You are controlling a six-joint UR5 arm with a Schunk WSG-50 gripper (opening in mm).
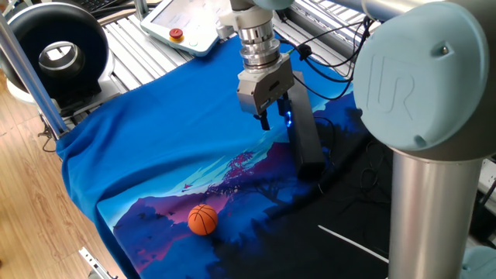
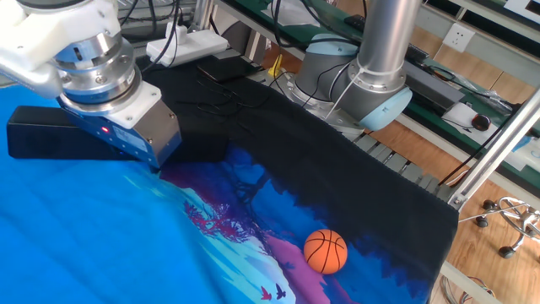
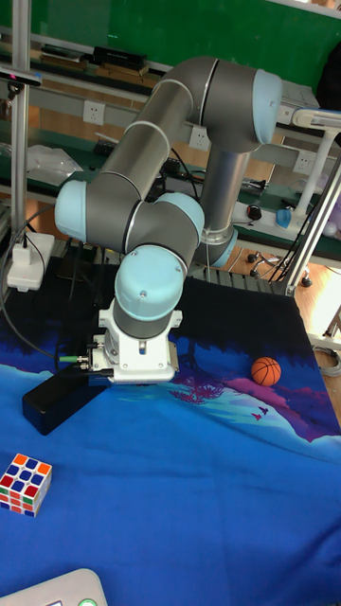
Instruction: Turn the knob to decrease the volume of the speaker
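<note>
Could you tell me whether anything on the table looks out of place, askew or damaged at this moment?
Nothing stands out. The speaker lies flat on the cloth, the orange ball and the Rubik's cube sit apart from it, and the pincer is down at the speaker's glowing side.

Robotics laboratory, tabletop manipulation cell.

Indicators: a grey and pale-blue industrial arm mounted at a table covered by a printed blue cloth; a teach pendant with a red stop button lying on a slatted aluminium surface; aluminium profile framing around the cell; a white power strip with loose cabling; wall sockets on a green-backed wall; wood-pattern flooring; test props including an orange ball and a Rubik's cube.
</note>
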